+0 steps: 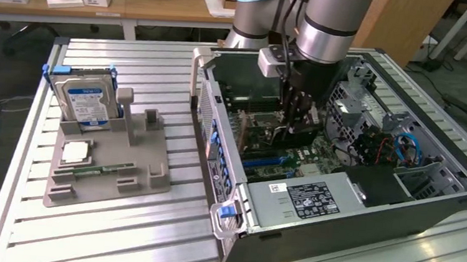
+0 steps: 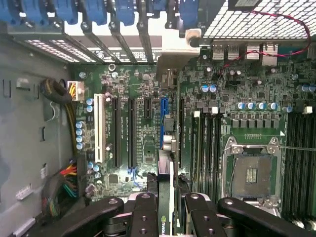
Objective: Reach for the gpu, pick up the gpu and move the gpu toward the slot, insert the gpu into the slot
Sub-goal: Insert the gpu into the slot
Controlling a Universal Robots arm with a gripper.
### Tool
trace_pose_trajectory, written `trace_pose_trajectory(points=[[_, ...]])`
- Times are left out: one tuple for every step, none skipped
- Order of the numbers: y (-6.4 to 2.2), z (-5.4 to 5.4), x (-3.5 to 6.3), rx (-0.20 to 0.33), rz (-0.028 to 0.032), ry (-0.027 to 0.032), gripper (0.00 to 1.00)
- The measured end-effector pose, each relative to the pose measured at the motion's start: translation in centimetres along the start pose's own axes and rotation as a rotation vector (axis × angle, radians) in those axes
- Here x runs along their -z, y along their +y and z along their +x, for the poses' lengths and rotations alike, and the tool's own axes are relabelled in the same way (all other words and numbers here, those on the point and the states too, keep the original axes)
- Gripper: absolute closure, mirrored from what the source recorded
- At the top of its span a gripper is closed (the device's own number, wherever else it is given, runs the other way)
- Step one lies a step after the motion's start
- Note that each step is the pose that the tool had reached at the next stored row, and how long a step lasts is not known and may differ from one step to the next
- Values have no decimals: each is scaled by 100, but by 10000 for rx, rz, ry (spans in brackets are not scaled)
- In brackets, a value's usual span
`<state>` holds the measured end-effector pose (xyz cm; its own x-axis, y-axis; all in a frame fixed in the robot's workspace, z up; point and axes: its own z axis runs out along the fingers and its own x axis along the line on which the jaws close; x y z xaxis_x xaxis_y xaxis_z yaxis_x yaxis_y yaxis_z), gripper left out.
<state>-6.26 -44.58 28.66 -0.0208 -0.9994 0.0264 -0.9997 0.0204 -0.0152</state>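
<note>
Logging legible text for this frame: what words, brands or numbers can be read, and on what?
"NVIDI", cut at the picture's edge: on the gpu, wrist view.
On the hard drive, the blue label: too blurred.
On the computer case, the black-and-white label: too small.
On the motherboard, the printing: too small.

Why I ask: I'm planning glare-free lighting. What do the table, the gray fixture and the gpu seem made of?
The table: probably aluminium, with brushed silver slats that catch the light. The fixture: likely plastic, matte gray with blocky molded shapes. The gpu: a dark circuit board, seemingly laminate, seen edge-on with a printed logo.
</note>
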Motion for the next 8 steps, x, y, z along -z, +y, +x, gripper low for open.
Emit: trace_pose_trajectory(points=[[8, 1, -7, -30, -1, 1, 74], [17, 3, -13, -36, -1, 5, 74], [28, 6, -21, -36, -1, 5, 74], [38, 9, -30, -35, -1, 5, 74], [48, 12, -38, -35, 0, 3, 74], [57, 16, -45, -34, 0, 3, 74], [67, 18, -52, -34, 0, 3, 74], [79, 19, -62, -35, 1, 2, 74]])
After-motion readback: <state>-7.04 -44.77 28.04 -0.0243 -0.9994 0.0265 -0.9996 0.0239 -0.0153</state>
